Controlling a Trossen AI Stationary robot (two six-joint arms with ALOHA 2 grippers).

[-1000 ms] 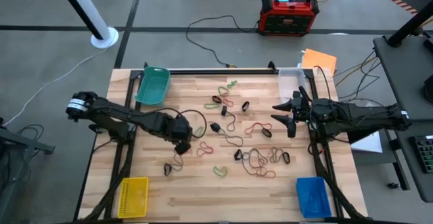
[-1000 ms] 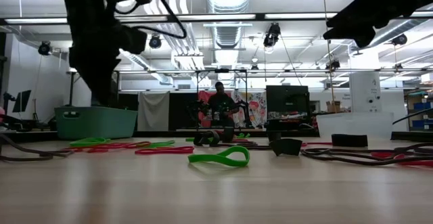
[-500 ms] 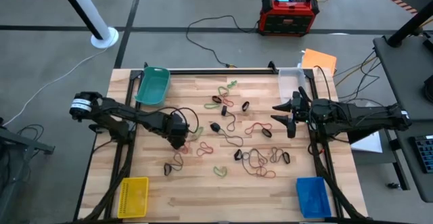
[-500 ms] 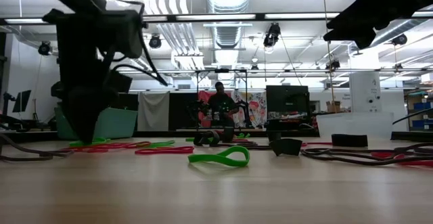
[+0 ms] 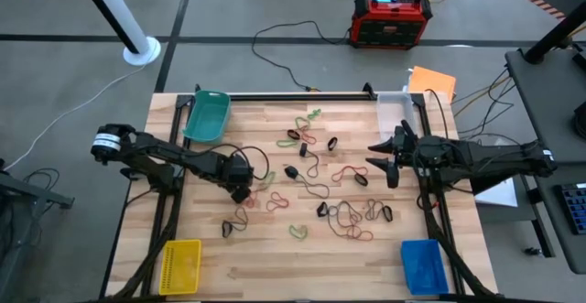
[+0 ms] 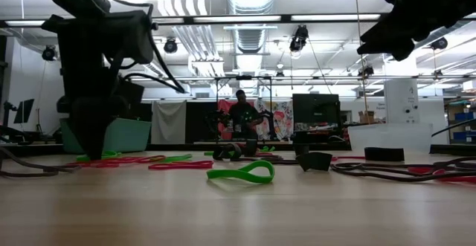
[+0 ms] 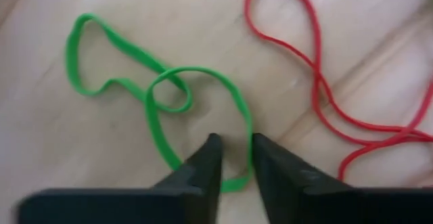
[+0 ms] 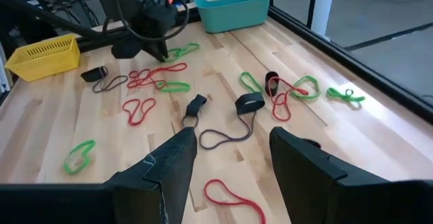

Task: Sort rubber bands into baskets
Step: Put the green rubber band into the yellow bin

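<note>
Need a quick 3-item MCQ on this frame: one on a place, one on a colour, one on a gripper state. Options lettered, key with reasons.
1. Where does the teal basket sit on the table in the high view?
A. far left corner
B. near right corner
C. table centre

2. What colour is the rubber band at the left gripper fingertips?
A. black
B. green
C. blue

3. How does the right gripper stand?
A. shut on a red band
B. open, holding nothing
C. shut on a basket

Key:
1 A, it stands at the far left corner.
2 B, the left wrist view shows a green loop there.
3 B, its fingers are spread above the table, with nothing between them.
</note>
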